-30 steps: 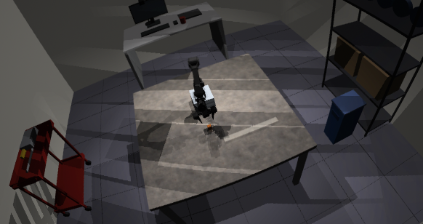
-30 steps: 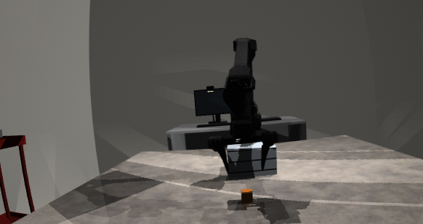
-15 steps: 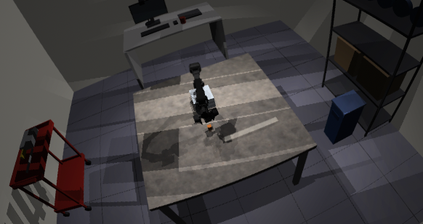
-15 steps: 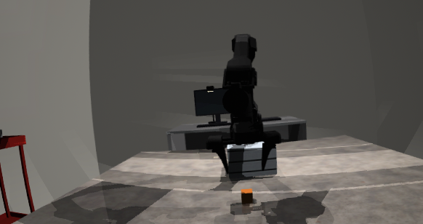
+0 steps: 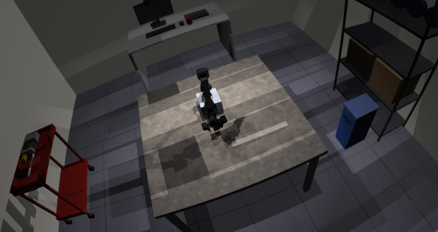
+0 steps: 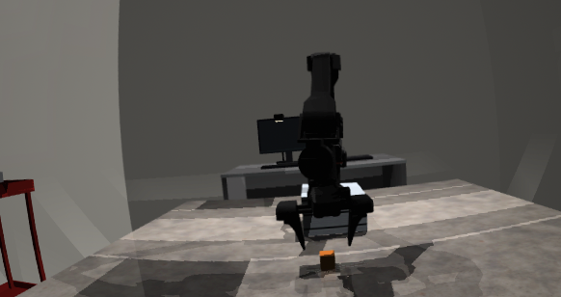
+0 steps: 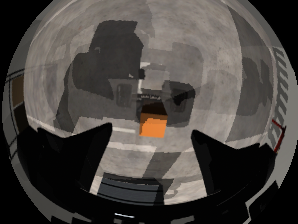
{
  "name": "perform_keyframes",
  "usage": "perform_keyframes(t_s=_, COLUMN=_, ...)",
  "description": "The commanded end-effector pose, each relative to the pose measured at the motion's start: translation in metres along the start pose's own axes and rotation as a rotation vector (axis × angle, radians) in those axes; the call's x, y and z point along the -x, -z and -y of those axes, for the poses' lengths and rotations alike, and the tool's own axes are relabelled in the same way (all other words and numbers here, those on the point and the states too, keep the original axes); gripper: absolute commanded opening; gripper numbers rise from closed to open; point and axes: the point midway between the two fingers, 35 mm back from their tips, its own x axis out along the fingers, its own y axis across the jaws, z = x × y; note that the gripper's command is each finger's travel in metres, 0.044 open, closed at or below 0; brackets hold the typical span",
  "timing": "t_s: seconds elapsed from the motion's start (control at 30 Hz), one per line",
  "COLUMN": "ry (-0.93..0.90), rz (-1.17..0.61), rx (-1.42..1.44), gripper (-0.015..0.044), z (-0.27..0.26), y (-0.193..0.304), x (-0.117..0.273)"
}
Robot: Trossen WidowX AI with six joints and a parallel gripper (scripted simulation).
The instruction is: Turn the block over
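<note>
- State of gripper: the gripper (image 5: 214, 126) (image 6: 327, 247) (image 7: 152, 129) stands with its two fingers wide apart and nothing between them. The fingertips point down, above the surface (image 5: 263, 154) (image 6: 193, 227) (image 7: 215, 30).
- Position of block: the small orange block (image 5: 216, 132) (image 6: 327, 260) (image 7: 153, 126) rests on the surface, below the level of the fingertips. It touches neither finger.
- Governing relation: in the exterior view, the block lies under the gap and close to its centre line. In the wrist view, it appears between the two tips, with free space on both sides.
- Block axis: the block looks nearly cubic; no long axis can be told. In the wrist view, its bright face sits roughly square to the line joining the fingertips.
- Faces: one face appears bright orange and an adjoining face dark. The marked side cannot be identified with certainty.
- Step in hand: the arm is probably at the approach stage, with the turn itself not yet done.
- Next move: lower the gripper with the fingers astride the block, correct any fore-and-aft offset, then close on two opposite sides. A rotation and a release on the surface should follow.
- Caution: an off-centre descent could push the block or tip it onto the wrong face. A low grip may leave little clearance for the rotation.
</note>
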Motion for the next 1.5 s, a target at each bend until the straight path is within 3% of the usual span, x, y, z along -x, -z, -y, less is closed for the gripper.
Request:
perform_keyframes(t_s=0.0, ry=0.004, rz=-0.001, rx=-0.003, gripper=0.0440, z=0.001, y=0.000, x=-0.006)
perform_keyframes(t_s=0.53, ry=0.004, rz=-0.001, rx=-0.003, gripper=0.0440, z=0.001, y=0.001, x=-0.030)
perform_keyframes(t_s=0.93, ry=0.004, rz=-0.001, rx=-0.003, gripper=0.0125, z=0.001, y=0.001, x=-0.030)
perform_keyframes(t_s=1.47, ry=0.004, rz=-0.001, rx=-0.003, gripper=0.0000, z=0.001, y=0.001, x=-0.029)
